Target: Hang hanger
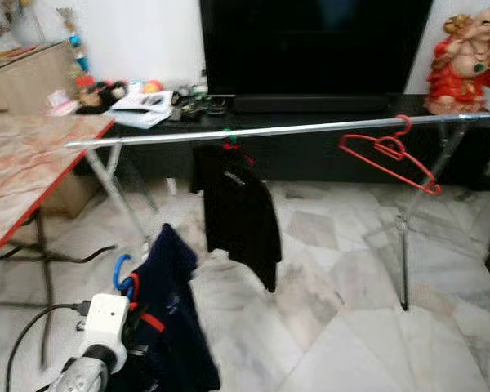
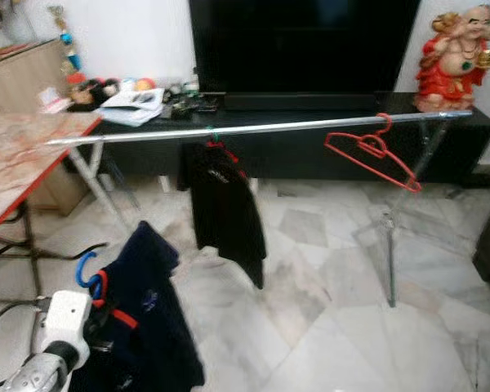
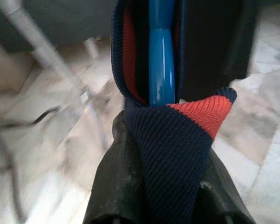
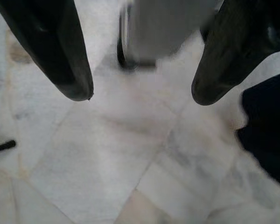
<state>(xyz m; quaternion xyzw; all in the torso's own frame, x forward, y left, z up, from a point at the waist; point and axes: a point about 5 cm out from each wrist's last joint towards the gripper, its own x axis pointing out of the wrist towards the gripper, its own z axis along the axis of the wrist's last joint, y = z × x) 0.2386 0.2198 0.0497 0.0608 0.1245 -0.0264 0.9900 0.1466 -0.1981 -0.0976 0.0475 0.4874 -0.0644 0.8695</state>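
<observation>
A blue hanger carries a navy garment with red trim, held low at the front left. My left gripper is shut on the hanger's neck through the garment's collar. A silver rail runs across in front of me, farther off and higher than the hanger. On it hang a black garment near the middle and an empty red hanger to the right. My right gripper hangs open over the marble floor with nothing between its fingers.
The rail's slanted legs and upright post stand on the floor. A marble-top table with a red edge is at the left. Behind the rail are a black console, a TV and a red figurine.
</observation>
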